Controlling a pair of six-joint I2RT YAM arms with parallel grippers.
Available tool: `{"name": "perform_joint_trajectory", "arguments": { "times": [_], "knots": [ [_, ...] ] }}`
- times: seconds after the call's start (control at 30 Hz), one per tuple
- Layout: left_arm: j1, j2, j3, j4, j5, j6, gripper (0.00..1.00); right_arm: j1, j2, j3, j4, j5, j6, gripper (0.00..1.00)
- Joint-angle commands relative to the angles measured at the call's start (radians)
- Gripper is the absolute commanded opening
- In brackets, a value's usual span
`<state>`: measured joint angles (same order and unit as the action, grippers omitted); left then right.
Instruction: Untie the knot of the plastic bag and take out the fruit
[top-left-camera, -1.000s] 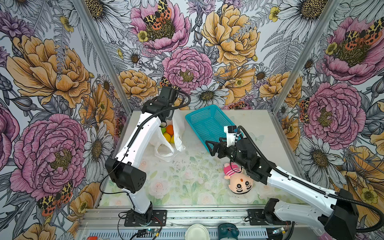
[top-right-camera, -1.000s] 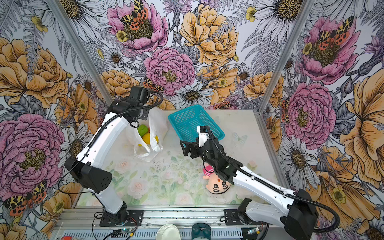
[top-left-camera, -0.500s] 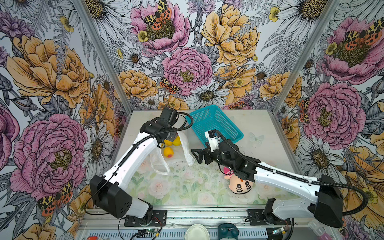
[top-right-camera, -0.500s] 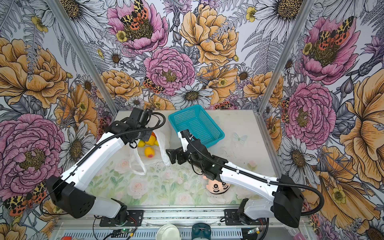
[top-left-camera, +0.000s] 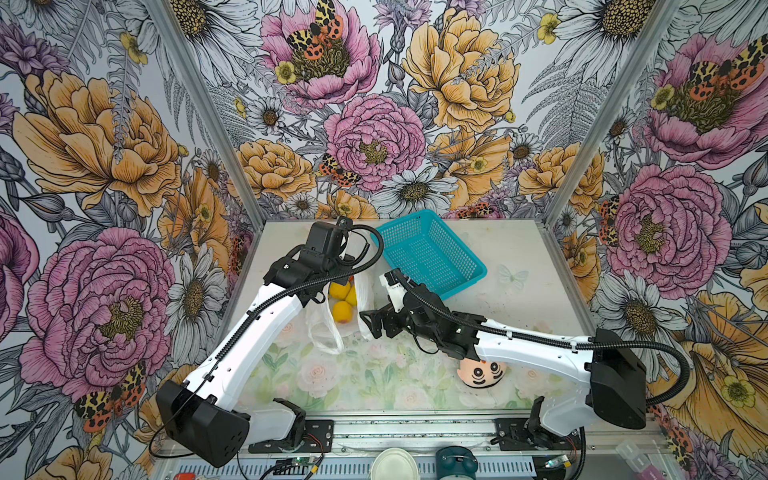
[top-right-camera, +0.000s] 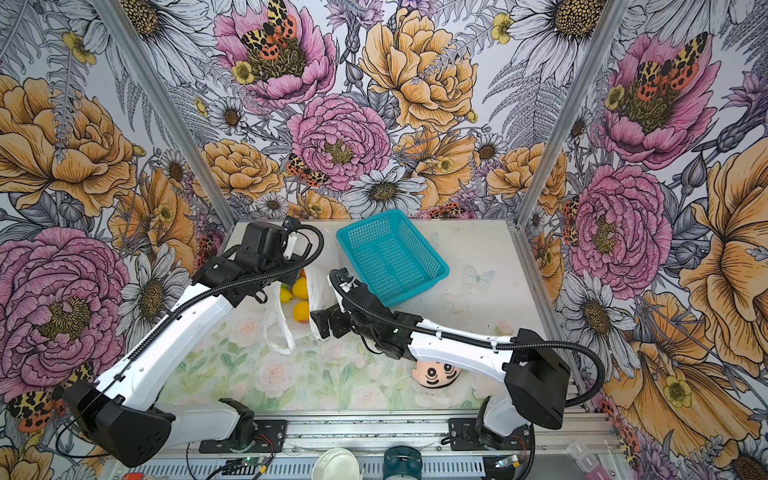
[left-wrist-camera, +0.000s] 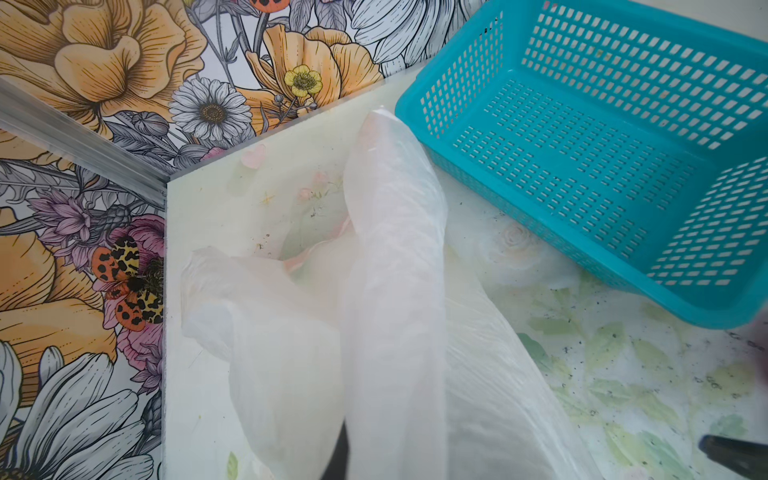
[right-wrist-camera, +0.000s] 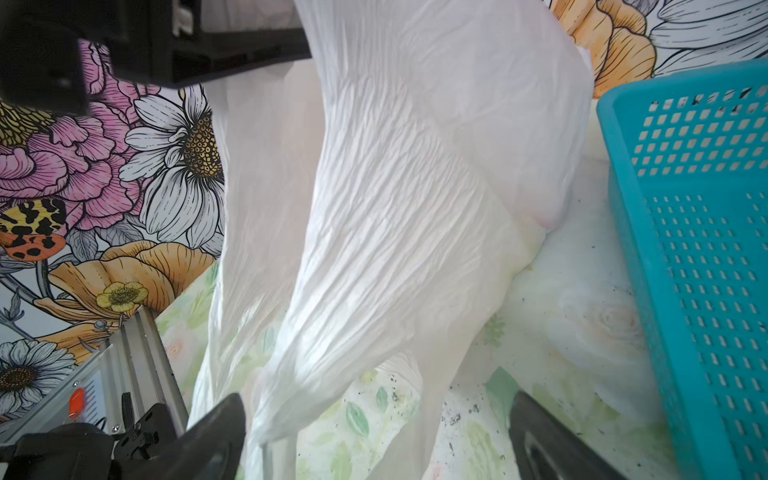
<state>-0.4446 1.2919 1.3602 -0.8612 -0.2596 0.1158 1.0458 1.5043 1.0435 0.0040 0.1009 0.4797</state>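
The plastic bag (right-wrist-camera: 395, 208) is translucent white, the fruit (top-left-camera: 342, 311) yellow-orange, the basket (top-left-camera: 428, 253) teal mesh, the tabletop (top-left-camera: 365, 374) pale green-and-pink floral, and the walls (top-left-camera: 374, 137) pink-and-orange blooms.

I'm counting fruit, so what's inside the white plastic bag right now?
In both top views, at least three yellow fruits show through the open mouth of the plastic bag. Anything deeper is covered by the left arm and the bag's folds.

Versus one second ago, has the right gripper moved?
Yes. The right gripper has shifted left, away from the teal mesh basket's near corner, and is now beside the plastic bag.
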Motion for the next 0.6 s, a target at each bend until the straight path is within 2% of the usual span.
{"name": "perform_joint_trajectory", "arguments": {
  "times": [0.0, 0.2, 0.27, 0.3, 0.43, 0.47, 0.5, 0.53, 0.57],
  "knots": [
    [-0.017, -0.004, -0.007, 0.047, 0.081, 0.021, 0.00, 0.021, -0.017, 0.033, 0.015, 0.017, -0.010, 1.00],
    [-0.029, -0.037, -0.024, 0.063, 0.097, 0.031, 0.00, 0.019, 0.013, 0.036, 0.016, 0.090, 0.017, 0.99],
    [-0.029, -0.042, -0.028, 0.068, 0.100, 0.031, 0.00, 0.011, 0.051, 0.064, -0.010, 0.101, 0.035, 0.93],
    [-0.030, -0.042, -0.031, 0.068, 0.098, 0.033, 0.00, 0.008, 0.065, 0.077, -0.023, 0.107, 0.039, 0.86],
    [-0.029, -0.030, -0.034, 0.070, 0.067, 0.036, 0.00, -0.026, 0.082, 0.084, -0.042, 0.133, 0.080, 0.25],
    [-0.029, -0.028, -0.035, 0.068, 0.060, 0.037, 0.00, -0.041, 0.077, 0.073, -0.041, 0.139, 0.098, 0.13],
    [-0.029, -0.028, -0.036, 0.068, 0.058, 0.036, 0.00, -0.052, 0.069, 0.063, -0.041, 0.149, 0.112, 0.04],
    [-0.028, -0.028, -0.037, 0.069, 0.026, 0.036, 0.00, -0.064, 0.059, 0.049, -0.042, 0.162, 0.122, 0.00],
    [-0.026, -0.029, -0.040, 0.069, 0.006, 0.036, 0.03, -0.073, 0.046, 0.033, -0.042, 0.179, 0.126, 0.00]
  ]
}}
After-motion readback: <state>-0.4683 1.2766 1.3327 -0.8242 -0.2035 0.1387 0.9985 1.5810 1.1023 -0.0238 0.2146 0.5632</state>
